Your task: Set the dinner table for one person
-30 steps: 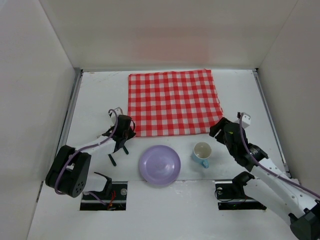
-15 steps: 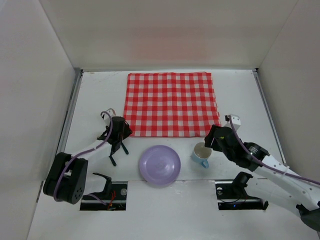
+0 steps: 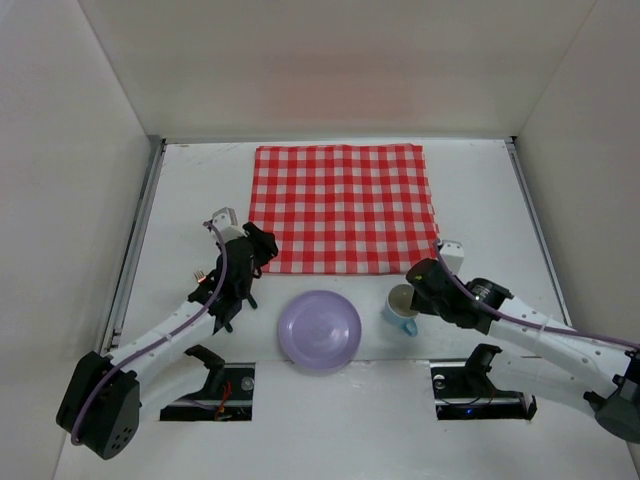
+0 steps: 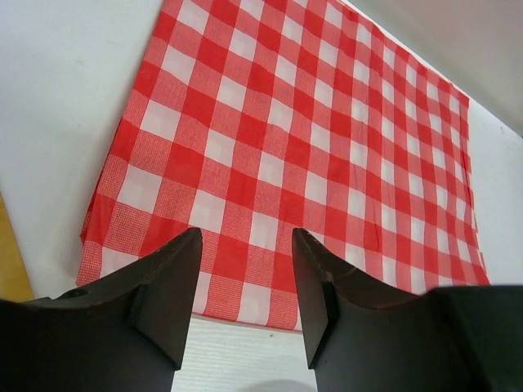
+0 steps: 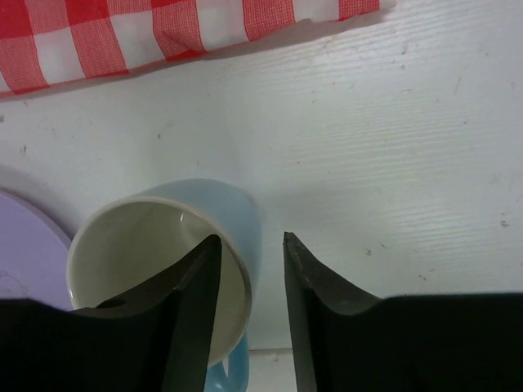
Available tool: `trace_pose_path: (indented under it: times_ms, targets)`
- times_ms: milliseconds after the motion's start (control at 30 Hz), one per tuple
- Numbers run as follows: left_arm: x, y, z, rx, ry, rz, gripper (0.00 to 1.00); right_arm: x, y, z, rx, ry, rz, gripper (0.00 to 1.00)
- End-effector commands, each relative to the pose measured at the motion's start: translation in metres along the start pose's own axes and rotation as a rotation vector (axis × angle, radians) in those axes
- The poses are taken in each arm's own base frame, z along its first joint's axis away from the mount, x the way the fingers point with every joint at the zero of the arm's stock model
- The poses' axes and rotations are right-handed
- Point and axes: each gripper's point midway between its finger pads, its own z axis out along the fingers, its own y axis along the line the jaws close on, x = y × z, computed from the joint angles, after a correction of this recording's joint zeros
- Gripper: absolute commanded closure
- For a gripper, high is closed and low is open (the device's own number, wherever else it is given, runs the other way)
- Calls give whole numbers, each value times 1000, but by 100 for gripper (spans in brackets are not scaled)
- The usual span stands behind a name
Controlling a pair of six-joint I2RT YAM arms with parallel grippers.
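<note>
- White surface (image 3: 190, 190) is carrying checked cloth (image 3: 343, 207), plate (image 3: 320, 330), mug (image 3: 402, 306).
- Left tool (image 4: 245, 245) is hovering released over the cloth's near edge.
- Right tool (image 5: 251, 245) is straddling the mug's wall; perhaps gripping, I cannot tell.

Right end effector (image 5: 250, 243) astride rim of light blue ceramic mug (image 5: 208, 200): one finger inside, other outside, gap visible. Matte white table (image 5: 392, 163); red-checked cloth (image 5: 163, 33) along top.

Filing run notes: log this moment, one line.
left gripper open by cloth | right gripper open astride mug wall | plate off cloth
</note>
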Motion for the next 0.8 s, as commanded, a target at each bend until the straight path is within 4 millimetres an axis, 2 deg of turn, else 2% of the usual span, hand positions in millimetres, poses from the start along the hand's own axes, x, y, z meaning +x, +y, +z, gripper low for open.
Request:
trace_pose_path:
  times_ms: [0, 233, 400, 600, 767]
  targets:
    - [-7, -4, 4, 12, -55, 6, 54, 2, 16, 3, -64, 13, 40, 60]
    - [8, -10, 9, 38, -40, 14, 54, 8, 21, 18, -97, 32, 68, 76]
    - [10, -14, 10, 63, -51, 4, 54, -10, 20, 10, -99, -5, 81, 89]
    - [17, -8, 12, 62, -45, 7, 54, -62, 33, -24, -154, -105, 107, 91]
    - [19, -3, 12, 55, -46, 4, 53, -135, 47, -32, -160, -229, 137, 91]
